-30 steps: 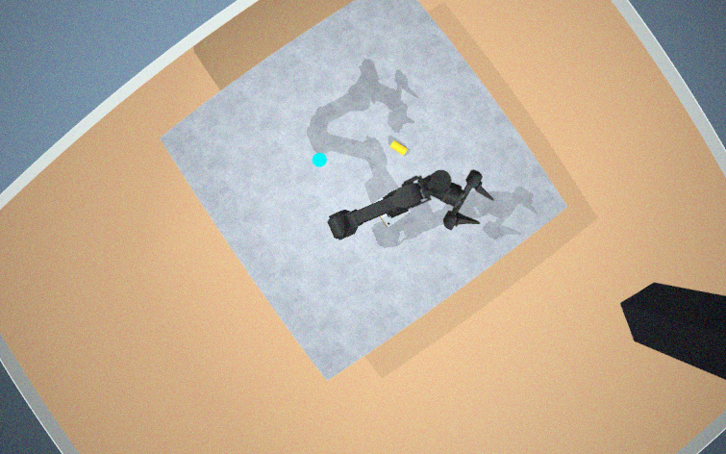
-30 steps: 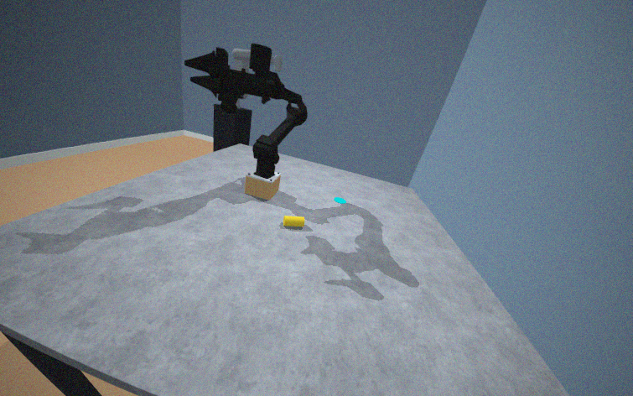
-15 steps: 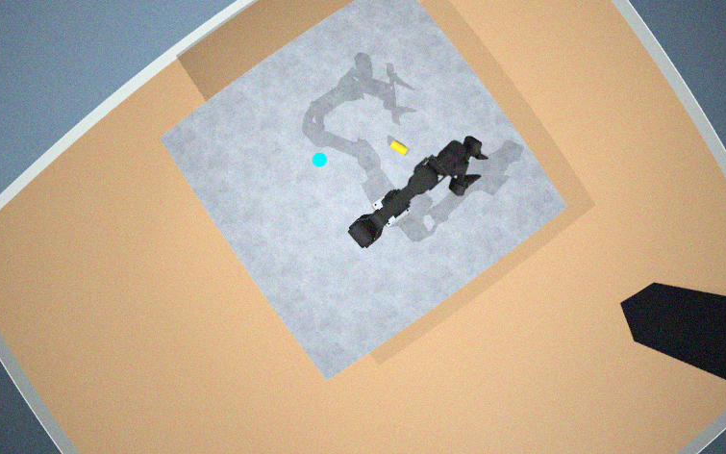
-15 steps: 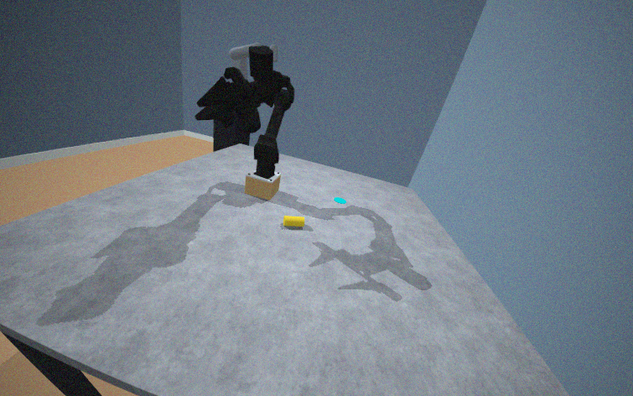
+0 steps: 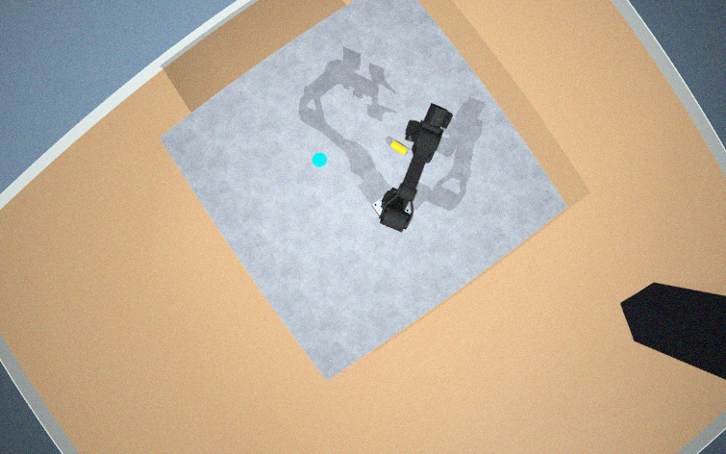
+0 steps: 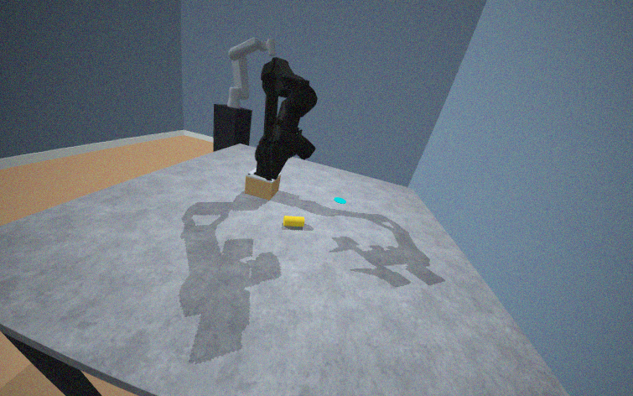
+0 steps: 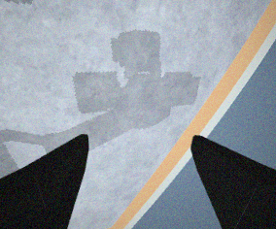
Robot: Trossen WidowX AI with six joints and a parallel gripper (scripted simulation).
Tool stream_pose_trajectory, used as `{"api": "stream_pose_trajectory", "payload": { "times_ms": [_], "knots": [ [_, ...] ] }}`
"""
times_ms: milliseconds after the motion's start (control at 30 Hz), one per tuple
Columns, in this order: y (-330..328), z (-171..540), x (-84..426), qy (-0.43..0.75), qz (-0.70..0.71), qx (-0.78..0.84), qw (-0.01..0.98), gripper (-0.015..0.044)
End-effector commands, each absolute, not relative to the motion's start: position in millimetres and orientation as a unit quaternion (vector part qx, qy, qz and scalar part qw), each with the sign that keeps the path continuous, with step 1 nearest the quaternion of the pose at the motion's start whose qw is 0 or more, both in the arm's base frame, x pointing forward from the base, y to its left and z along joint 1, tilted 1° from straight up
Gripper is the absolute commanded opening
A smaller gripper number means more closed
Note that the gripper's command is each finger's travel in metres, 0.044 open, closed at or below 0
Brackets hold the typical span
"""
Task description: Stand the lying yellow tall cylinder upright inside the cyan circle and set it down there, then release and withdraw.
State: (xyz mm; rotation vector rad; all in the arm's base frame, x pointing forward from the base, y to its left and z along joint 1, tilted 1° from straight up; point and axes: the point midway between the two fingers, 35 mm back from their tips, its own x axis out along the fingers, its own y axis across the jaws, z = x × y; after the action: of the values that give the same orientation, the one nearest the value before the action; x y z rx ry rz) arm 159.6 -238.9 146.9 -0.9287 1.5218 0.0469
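Observation:
The yellow cylinder [image 5: 398, 147] [image 6: 293, 221] lies on its side on the grey table, close beside the arm as seen from above. The flat cyan circle [image 5: 319, 160] [image 6: 339, 200] lies on the table apart from the cylinder, with nothing on it. My gripper [image 7: 141, 142] is open, with nothing between its fingers. It is raised above the table, away from the cylinder. The fingers cannot be made out in either the top or the exterior view. Neither the cylinder nor the circle shows in the wrist view.
The arm's base block [image 6: 261, 187] stands on the grey table [image 5: 297, 270] [image 6: 111, 255] near the cylinder. A black pedestal [image 6: 231, 127] with a pale grey arm [image 6: 240, 73] stands beyond the table. Shadows of my arm fall across the table. A table edge crosses the wrist view.

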Motion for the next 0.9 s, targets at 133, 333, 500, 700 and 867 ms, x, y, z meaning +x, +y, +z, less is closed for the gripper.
{"api": "stream_pose_trajectory", "payload": {
  "times_ms": [133, 333, 500, 700, 867],
  "knots": [
    [-167.7, 103.6, 213.4, 0.656, 0.137, -0.273, 0.69, 0.0309],
    [-129.9, 88.4, 227.4, 0.671, 0.182, -0.202, 0.69, 0.0309],
    [-131.0, 79.3, 229.4, 0.671, 0.182, -0.202, 0.69, 0.0309],
    [-133.3, -3.6, 233.3, 0.671, 0.182, -0.202, 0.69, 0.0309],
    [-131.7, -22.3, 230.5, 0.671, 0.182, -0.202, 0.69, 0.0309]
  ]
}}
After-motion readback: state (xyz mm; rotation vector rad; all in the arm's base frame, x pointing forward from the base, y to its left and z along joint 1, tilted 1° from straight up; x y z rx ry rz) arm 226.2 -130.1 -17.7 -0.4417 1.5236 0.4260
